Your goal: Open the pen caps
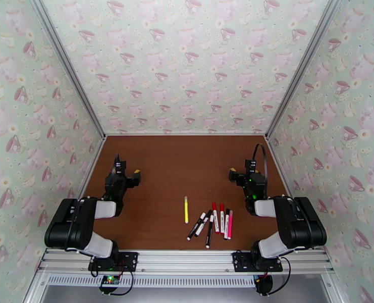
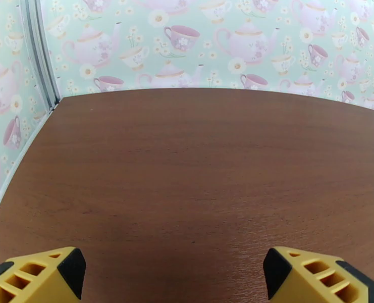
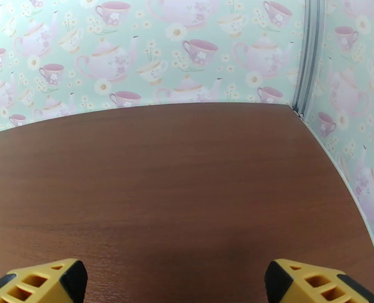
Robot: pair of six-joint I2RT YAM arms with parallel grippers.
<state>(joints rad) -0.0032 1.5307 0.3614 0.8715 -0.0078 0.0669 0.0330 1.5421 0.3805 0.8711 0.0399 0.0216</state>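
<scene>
Several pens lie on the brown table [image 1: 176, 162] near its front edge. A yellow pen [image 1: 185, 209] lies alone, pointing away from me. Just to its right is a loose cluster of pens [image 1: 214, 223]: white barrels with black ends, two with red pen caps [image 1: 214, 205] at their far ends, and a pink pen [image 1: 230, 224] at the right. Caps look seated on the barrels, though they are small here. My left gripper [image 1: 126, 171] [image 2: 174, 273] is open at mid-left, well away from the pens. My right gripper [image 1: 242, 171] [image 3: 175, 276] is open at mid-right, with nothing between its fingers.
Teacup-patterned walls [image 1: 187, 61] close the table on the left, back and right. Bare wood stretches from both grippers to the back wall [image 2: 212, 46]. A metal rail [image 1: 187, 258] carrying the arm bases runs along the near edge.
</scene>
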